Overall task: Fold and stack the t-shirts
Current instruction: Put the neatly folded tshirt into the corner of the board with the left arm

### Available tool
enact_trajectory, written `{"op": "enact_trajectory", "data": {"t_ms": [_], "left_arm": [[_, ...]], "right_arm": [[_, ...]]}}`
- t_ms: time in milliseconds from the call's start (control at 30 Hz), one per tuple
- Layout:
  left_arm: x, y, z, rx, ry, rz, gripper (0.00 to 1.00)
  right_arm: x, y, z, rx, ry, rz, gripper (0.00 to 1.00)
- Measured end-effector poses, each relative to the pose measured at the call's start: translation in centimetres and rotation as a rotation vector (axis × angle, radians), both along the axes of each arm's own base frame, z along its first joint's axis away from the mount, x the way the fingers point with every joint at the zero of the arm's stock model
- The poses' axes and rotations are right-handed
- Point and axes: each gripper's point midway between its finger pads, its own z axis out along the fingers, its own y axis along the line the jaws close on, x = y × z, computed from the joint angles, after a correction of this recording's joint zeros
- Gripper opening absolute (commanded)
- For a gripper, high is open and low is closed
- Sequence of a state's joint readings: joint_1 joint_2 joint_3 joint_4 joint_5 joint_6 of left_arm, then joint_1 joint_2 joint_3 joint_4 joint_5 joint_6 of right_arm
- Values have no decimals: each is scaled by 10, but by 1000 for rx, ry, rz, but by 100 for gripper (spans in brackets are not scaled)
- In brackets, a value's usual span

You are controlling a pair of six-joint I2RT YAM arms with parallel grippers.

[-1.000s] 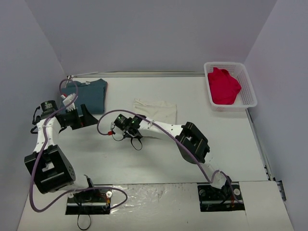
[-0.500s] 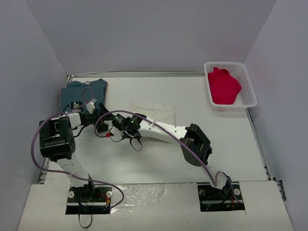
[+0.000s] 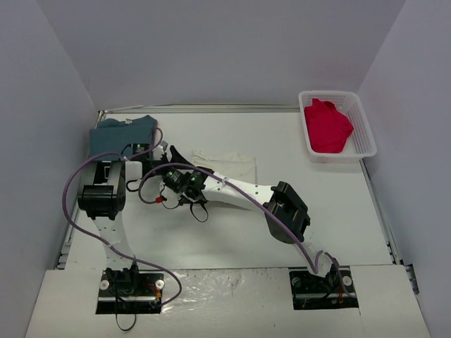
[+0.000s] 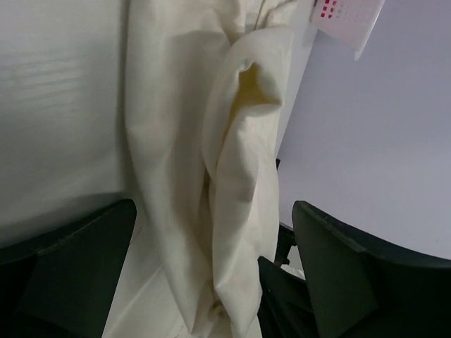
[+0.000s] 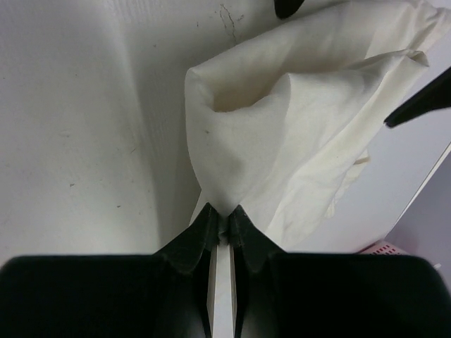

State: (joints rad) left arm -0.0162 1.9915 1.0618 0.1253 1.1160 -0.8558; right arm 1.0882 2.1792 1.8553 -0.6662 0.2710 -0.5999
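The cream-white t-shirt (image 3: 232, 164) lies at the table's middle back, its left edge bunched up. My right gripper (image 5: 225, 227) is shut on a fold of that cream cloth (image 5: 296, 120); from above it (image 3: 180, 182) sits just left of the shirt. My left gripper (image 4: 213, 204) is open, its fingers either side of the hanging cream fold (image 4: 239, 162) without touching it; from above it (image 3: 169, 158) is next to the right gripper. The teal-blue t-shirt (image 3: 116, 136) lies flat at the back left. The red t-shirt (image 3: 328, 125) is piled in the basket.
A white lattice basket (image 3: 367, 134) stands at the back right against the wall. Grey walls close in the table on three sides. The left arm's purple cable (image 3: 70, 186) loops over the near left. Both arms crowd the middle left.
My left arm has swung right, from over the teal-blue shirt to the cream shirt's left edge beside the right gripper. The right gripper has kept its grip and barely moved.
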Motion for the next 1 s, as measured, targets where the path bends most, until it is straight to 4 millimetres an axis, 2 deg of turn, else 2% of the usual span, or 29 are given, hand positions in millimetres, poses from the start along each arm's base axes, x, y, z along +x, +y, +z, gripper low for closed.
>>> {"op": "enact_trajectory", "data": {"t_ms": [267,300,333,367,400,433,500,533,567,600,633,767,833,900,1000], "left_arm": [[-12,-42,1,-56,16,-116,96],[-14,-46,1,-63,11,-130,92],[-14,-49,1,-65,9,-139,81],[-15,-52,0,-65,10,-147,50],[-16,-56,-3,-68,19,-152,31],[-17,-58,-9,-62,31,-152,4],[-20,-60,-20,-59,61,-158,2],[-23,-62,-25,-64,71,-170,2],[-23,-62,-25,-63,77,-169,2],[-23,-62,-24,-61,80,-171,2],[-22,-62,-24,-53,76,-175,2],[-14,-60,-19,-5,50,-201,2],[-8,-58,-15,36,23,-219,2],[-1,-55,-11,96,-15,-238,3],[9,-48,-5,188,-67,-261,2]], "right_arm": [[0,-1,-3,-16,6,2,0],[0,-1,-4,-17,6,2,0],[1,-1,-4,-17,6,1,0],[1,0,-4,-18,6,1,0],[1,0,-5,-19,7,1,0],[1,0,-6,-21,8,0,0],[1,-1,-8,-29,11,2,0],[1,-2,-8,-30,12,2,25],[1,-2,-8,-31,12,0,46],[1,-3,-9,-33,11,0,62],[1,-6,-10,-35,13,-4,64],[-17,-46,-21,-111,109,11,68],[-22,-74,-15,-116,186,-8,69],[-16,-109,1,-76,263,-57,70],[11,-173,41,70,293,-198,71]]}}
